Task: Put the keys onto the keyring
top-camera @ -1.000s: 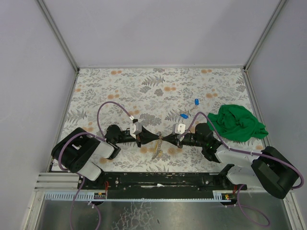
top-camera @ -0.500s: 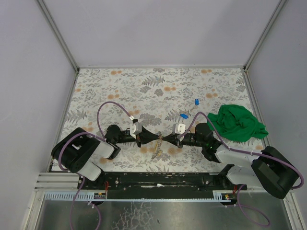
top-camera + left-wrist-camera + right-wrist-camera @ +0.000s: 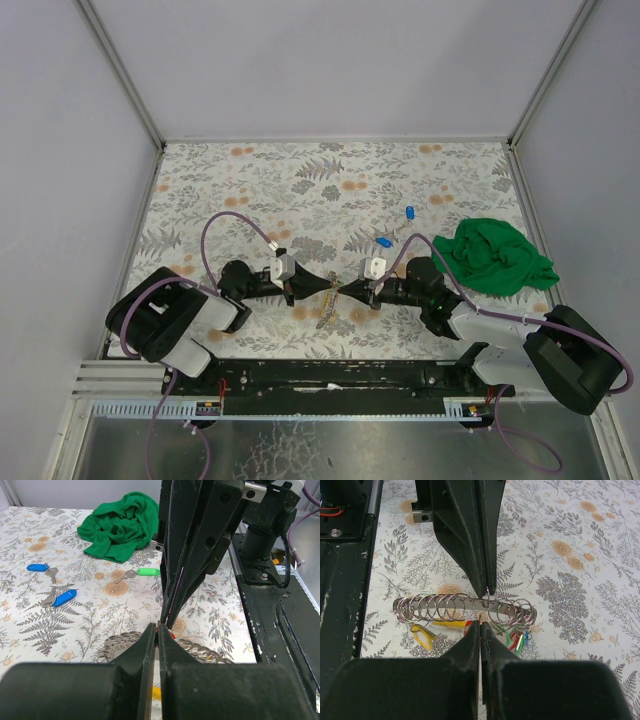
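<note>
The keyring (image 3: 445, 607) is a silvery strip carrying several wire rings, with yellow, red, green and blue tags under it; it sits just below both fingertips (image 3: 325, 312). My left gripper (image 3: 158, 627) and right gripper (image 3: 480, 623) meet tip to tip over it, both shut. Each pinches a thin wire ring of the keyring. Three loose keys lie on the cloth-covered table: two blue-tagged (image 3: 37, 567) (image 3: 65, 597) and one green-tagged (image 3: 147, 571). The top view shows the blue-tagged keys (image 3: 409, 211) (image 3: 383, 242) beyond the right arm.
A crumpled green cloth (image 3: 495, 255) lies at the right of the floral table cover (image 3: 300, 190), close behind the right arm. Grey walls stand on three sides. A black rail (image 3: 330, 375) runs along the near edge between the arm bases.
The joined fingertips have not moved. Both grippers stay shut on the ring.
</note>
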You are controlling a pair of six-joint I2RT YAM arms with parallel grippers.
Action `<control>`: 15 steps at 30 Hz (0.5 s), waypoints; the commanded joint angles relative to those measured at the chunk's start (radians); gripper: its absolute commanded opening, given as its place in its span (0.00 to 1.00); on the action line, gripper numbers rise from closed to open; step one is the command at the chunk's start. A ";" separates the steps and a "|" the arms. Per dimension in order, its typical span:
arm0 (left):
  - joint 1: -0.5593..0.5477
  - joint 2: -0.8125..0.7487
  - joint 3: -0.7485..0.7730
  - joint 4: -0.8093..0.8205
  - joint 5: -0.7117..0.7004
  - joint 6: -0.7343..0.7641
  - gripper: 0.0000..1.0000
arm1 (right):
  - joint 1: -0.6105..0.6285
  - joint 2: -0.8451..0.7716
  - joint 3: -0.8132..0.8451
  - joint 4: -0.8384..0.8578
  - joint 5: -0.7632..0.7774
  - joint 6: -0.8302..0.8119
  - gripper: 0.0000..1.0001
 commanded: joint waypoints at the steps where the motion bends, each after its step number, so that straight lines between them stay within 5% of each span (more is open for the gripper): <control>1: 0.003 -0.014 0.007 0.077 0.005 0.017 0.00 | -0.003 -0.002 0.030 0.064 0.019 0.014 0.00; 15: 0.000 -0.004 0.014 0.083 0.023 0.006 0.00 | -0.003 0.000 0.026 0.082 0.024 0.026 0.00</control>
